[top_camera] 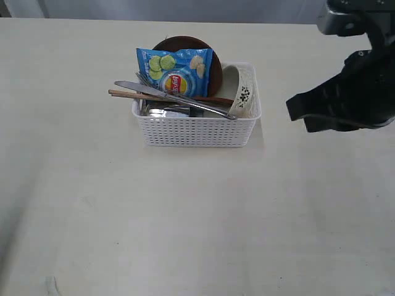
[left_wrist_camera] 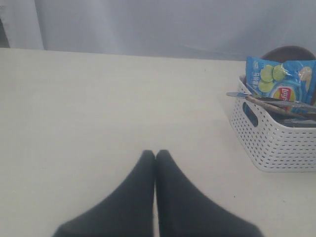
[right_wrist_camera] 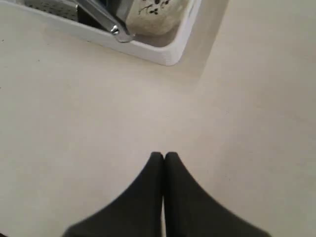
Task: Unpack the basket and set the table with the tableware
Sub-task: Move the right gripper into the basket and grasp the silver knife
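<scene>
Two end effectors, both empty: the left end effector [left_wrist_camera: 155, 152] and the right end effector [right_wrist_camera: 164, 155] each have fingers pressed together, nothing held. The basket [top_camera: 196, 131] sits mid-way across the bench [top_camera: 185, 228], fully loaded; nothing is laid out yet. The right arm hangs beside the bowl [top_camera: 242, 92] end, clear of the rim; the left is well apart from the other end. Risks, as judged: the knife [top_camera: 173, 97] lies across the top of the load with its end over the rim near the bowl, so lifting the bowl first could drag it out. The chopsticks [top_camera: 123, 94] overhang the end opposite the bowl (likely to roll). The chip bag [top_camera: 176, 71] leans on the plate [top_camera: 213, 55], blocking a clean grasp. The light basket may slide under a snagged pull. Jaws must open before descent, or they will jab the contents.
</scene>
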